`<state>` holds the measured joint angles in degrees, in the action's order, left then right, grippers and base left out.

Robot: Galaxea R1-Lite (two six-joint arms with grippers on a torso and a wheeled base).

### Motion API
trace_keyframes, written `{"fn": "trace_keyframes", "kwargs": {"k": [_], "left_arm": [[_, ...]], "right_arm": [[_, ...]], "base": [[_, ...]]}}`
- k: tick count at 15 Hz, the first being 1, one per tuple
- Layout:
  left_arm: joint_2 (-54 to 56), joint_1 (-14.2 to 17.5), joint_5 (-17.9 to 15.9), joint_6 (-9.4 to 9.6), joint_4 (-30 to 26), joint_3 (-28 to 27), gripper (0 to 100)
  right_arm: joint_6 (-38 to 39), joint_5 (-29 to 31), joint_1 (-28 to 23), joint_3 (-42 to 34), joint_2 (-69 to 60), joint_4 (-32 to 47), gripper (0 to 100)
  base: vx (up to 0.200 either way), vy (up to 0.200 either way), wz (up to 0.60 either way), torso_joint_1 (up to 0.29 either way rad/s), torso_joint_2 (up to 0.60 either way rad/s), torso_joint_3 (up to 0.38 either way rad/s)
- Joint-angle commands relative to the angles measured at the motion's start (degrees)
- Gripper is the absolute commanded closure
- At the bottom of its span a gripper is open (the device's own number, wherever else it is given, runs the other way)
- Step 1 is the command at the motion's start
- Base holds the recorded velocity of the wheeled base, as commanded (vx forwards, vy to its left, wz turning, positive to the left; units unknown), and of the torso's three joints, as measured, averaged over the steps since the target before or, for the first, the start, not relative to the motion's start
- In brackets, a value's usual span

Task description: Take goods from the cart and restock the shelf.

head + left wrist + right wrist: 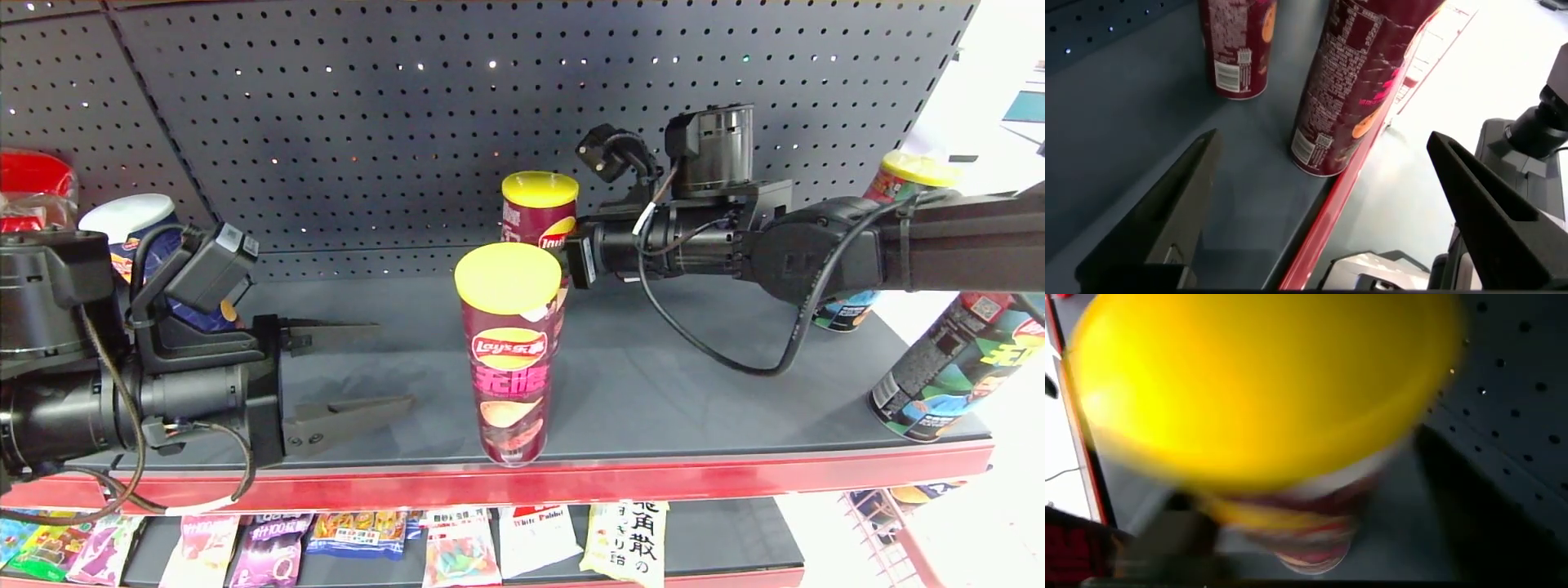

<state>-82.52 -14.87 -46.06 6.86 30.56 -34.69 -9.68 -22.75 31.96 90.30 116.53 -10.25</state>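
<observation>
The left gripper is hovering over the shelf with its fingers spread wide and nothing between them. The front can is standing straight ahead of those fingertips, a little off to their front-edge side and apart from them. It is sitting right at the shelf's red lip. Its long axis is running vertically, with the yellow lid pointing up and the base flat on the shelf. The open gap is lying level, so it is crossing that axis squarely.

The rear can is standing beyond the front one as seen from the left fingertips. It is upright too, lid up, and in the left wrist view the two bases are showing a strip of shelf between them. The right gripper is sitting against this rear can's upper part, coming in level from the far side. Whether it is clamping the can I cannot tell.

For the front can, the left arm is looking the nearer one. A straight, level advance would probably be bringing the can into the gap.
</observation>
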Motion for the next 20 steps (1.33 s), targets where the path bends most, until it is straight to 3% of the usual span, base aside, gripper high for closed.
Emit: {"fn": "trace_keyframes", "kwargs": {"k": [1, 6, 11, 16, 17, 19, 20], "left_arm": [[-0.27, 0.02, 0.0, -0.01, 0.02, 0.07, 0], [-0.89, -0.07, 1.5, 0.08, 0.02, -0.2, 0], [-3.09, -0.07, 6.42, 1.4, 0.2, -0.46, 0], [-4.85, -0.51, 9.23, 2.37, 0.29, -0.81, 0], [-5.11, -0.68, 9.23, 2.98, 0.2, -0.73, 0], [-8.19, -1.12, 10.37, 8.25, 0.2, -0.9, 0], [-8.62, -1.56, 11.16, 8.69, 0.11, -0.9, 0]], "right_arm": [[0.01, 0.07, 0.2, -1.61, -2.18, -0.03, 0], [0.98, 1.57, -0.06, -13.13, -10.97, -0.21, 0], [2.3, 5.7, -2.96, -23.32, -18.27, -0.21, 0], [2.21, 6.93, 0.38, -43.89, -36.11, -0.21, 0], [2.12, 7.37, 0.82, -45.56, -37.87, -0.21, 0], [2.21, 8.16, 2.31, -52.68, -47.71, -0.21, 0], [2.21, 8.25, 2.4, -53.12, -49.65, -0.21, 0]], "base": [[0.0, 0.0, 0.0, 0.0, 0.0, 0.0], [0.0, 0.0, 0.0, 0.0, 0.0, 0.0], [0.0, 0.0, 0.0, 0.0, 0.0, 0.0], [0.0, 0.0, 0.0, 0.0, 0.0, 0.0], [0.0, 0.0, 0.0, 0.0, 0.0, 0.0], [0.0, 0.0, 0.0, 0.0, 0.0, 0.0], [0.0, 0.0, 0.0, 0.0, 0.0, 0.0]]}}
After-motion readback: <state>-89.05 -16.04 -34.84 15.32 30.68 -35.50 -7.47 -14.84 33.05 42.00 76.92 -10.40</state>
